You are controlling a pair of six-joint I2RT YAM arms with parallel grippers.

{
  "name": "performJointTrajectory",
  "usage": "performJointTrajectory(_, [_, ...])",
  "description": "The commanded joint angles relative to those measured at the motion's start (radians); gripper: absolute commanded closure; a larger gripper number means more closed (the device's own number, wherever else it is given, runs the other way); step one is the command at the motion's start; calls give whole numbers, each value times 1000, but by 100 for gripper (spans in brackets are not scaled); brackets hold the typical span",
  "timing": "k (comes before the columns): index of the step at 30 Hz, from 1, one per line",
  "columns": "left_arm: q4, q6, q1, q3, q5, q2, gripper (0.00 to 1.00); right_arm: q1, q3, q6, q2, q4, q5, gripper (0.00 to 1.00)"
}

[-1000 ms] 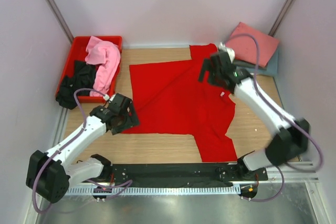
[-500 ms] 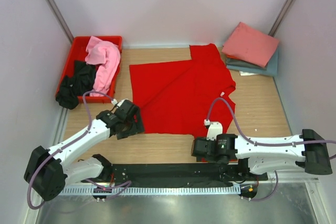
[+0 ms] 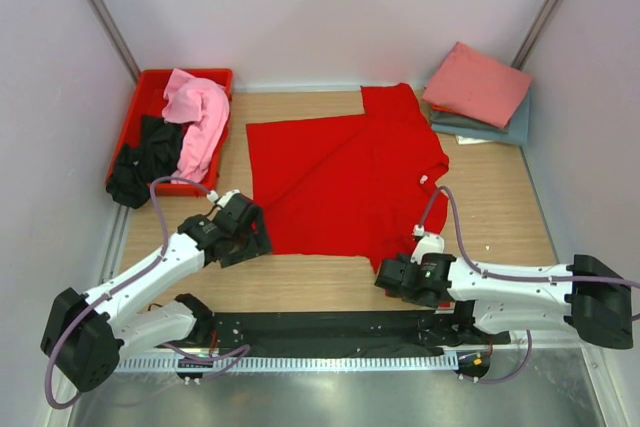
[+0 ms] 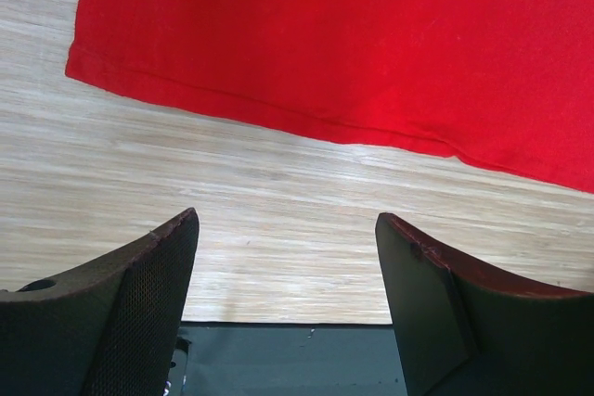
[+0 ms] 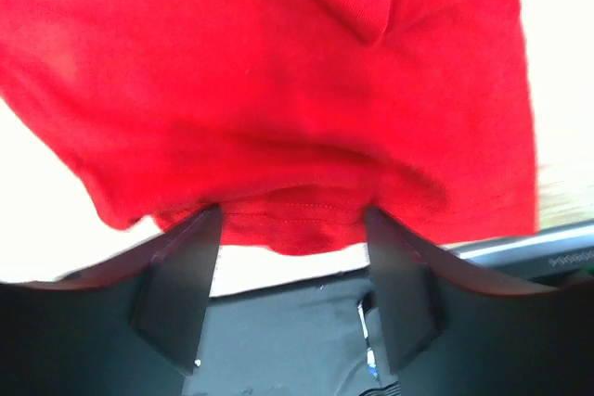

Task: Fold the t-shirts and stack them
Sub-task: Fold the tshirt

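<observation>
the right gripper [image 5: 292, 229], up by the collar a second ago, now lies low at the near edge of the table [image 3: 500, 217], jaws apart astride the bunched near sleeve of the bright red t-shirt [image 3: 345, 182]. the left gripper [image 4: 288, 257] has backed just off the hem, wide open, empty.

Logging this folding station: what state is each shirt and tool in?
Red shirt: spread out, not yet folded, near sleeve bunched.
Salmon shirt: folded, top of the stack.
Grey-blue shirt: folded, underneath it.
Light pink shirt: crumpled in the crate.
Black shirt: crumpled, spilling over its edge.
Left tool: open, empty, over bare table.
Right tool: open around the sleeve hem.
</observation>
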Motion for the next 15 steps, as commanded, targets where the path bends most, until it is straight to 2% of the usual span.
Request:
performJointTrajectory(1, [1, -14, -4, 2, -36, 3, 22, -40, -29, -48, -3, 85, 41, 37])
performJointTrajectory(3, [9, -14, -4, 0, -36, 16, 22, -42, -28, -67, 3, 89, 35, 48])
performJointTrajectory(4, [17, -14, -4, -1, -38, 21, 22, -42, -28, -74, 6, 94, 23, 61])
performJointTrajectory(6, [24, -16, -4, -4, -36, 33, 22, -42, -26, -94, 9, 104, 9, 75])
performJointTrajectory(7, [31, -16, -2, -4, -38, 36, 22, -42, -26, -113, 9, 106, 0, 89])
performJointTrajectory(8, [34, -17, -4, -4, -36, 38, 23, -42, -22, -117, 9, 102, -14, 96])
performJointTrajectory(11, [25, -32, -4, -12, -51, 27, 24, -31, 39, -125, -5, 28, -28, 99])
performJointTrajectory(15, [-17, -95, -2, -32, -145, -17, 25, 30, 197, -85, -72, -175, 24, 99])
